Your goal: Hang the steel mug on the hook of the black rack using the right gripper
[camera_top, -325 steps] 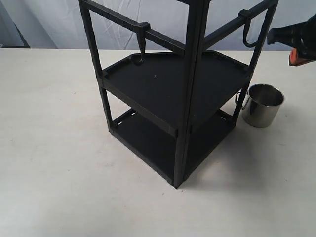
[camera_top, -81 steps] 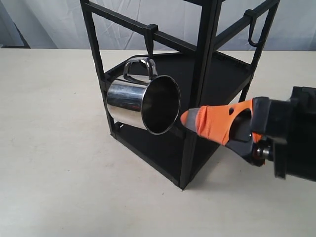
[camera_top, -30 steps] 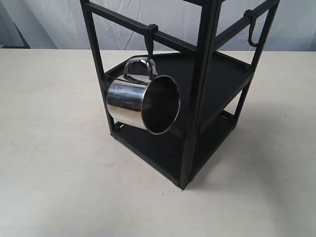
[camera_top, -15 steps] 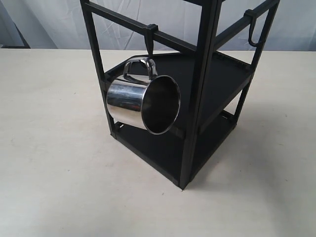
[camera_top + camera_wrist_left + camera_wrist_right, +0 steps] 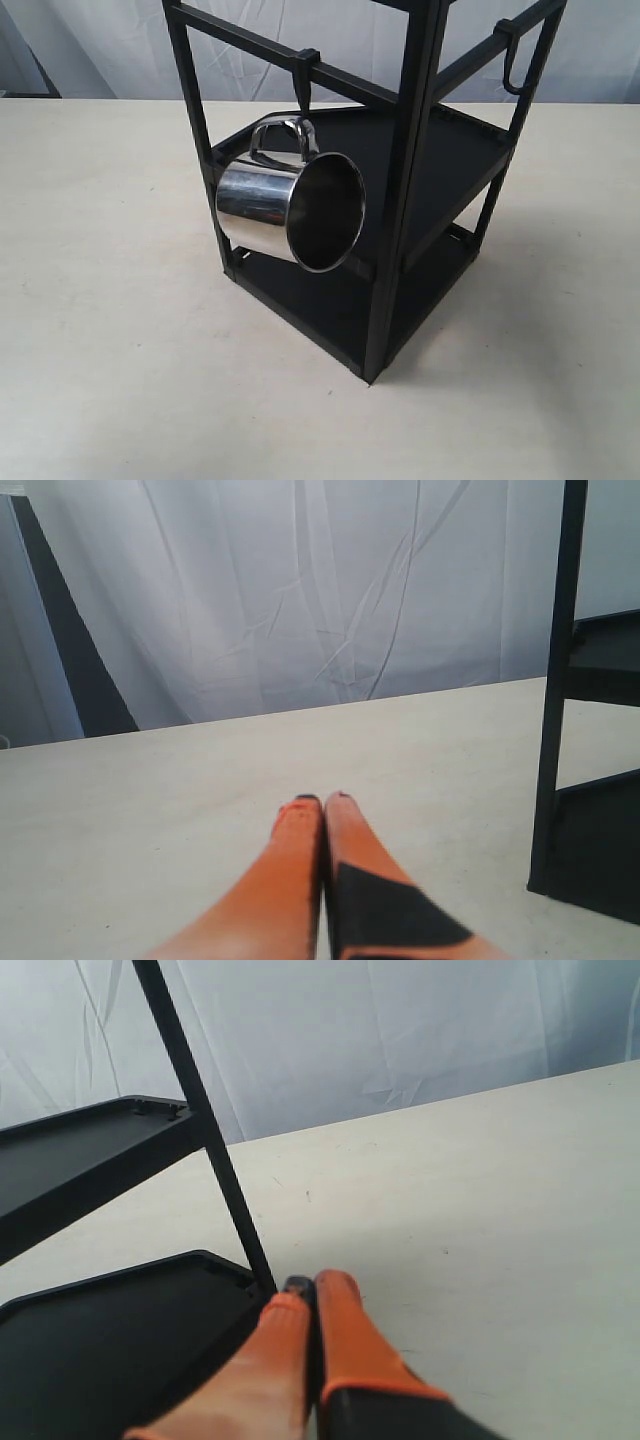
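Observation:
The steel mug (image 5: 290, 208) hangs by its looped handle from the hook (image 5: 306, 88) on the front rail of the black rack (image 5: 410, 150), tilted with its open mouth facing the camera. No gripper touches it, and neither arm shows in the exterior view. In the right wrist view my right gripper (image 5: 311, 1282) is shut and empty, well above the table beside the rack's lower shelf (image 5: 110, 1340) and a thin upright (image 5: 205, 1130). In the left wrist view my left gripper (image 5: 322, 799) is shut and empty above the table, with a rack post (image 5: 558, 680) off to one side.
A longer U-curved hook (image 5: 512, 60) hangs on the rack's right rail. The pale tabletop (image 5: 110, 330) spreads around the rack. A white curtain (image 5: 320, 590) closes the background.
The right gripper has let go of the mug, which now hangs on the hook, and has pulled out of the exterior view. Nothing has moved in the last second.

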Robot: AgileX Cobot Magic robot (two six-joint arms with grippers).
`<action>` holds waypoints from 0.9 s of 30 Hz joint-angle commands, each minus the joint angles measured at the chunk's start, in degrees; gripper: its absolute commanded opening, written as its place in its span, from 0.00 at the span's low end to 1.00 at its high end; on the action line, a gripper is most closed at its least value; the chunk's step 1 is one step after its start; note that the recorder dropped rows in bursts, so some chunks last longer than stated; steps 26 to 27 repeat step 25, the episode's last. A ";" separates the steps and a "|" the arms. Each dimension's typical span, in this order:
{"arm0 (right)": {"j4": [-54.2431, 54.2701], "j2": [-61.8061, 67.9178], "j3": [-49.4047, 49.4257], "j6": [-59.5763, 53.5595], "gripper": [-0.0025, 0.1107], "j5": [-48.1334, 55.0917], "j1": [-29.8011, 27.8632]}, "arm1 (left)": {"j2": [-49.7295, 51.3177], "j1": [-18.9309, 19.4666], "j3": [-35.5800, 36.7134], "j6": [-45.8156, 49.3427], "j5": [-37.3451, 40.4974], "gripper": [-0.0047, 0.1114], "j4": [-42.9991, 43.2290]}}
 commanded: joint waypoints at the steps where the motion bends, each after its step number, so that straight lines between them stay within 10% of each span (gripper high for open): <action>1: -0.11 -0.43 0.06 -0.14 0.03 -0.15 -0.30 | -0.27 -0.27 0.02 -0.14 -0.30 0.05 0.04; 27: -17.80 -0.43 0.06 -0.15 0.03 -0.13 -0.30 | -0.27 -0.27 0.02 -0.14 -0.30 0.05 0.04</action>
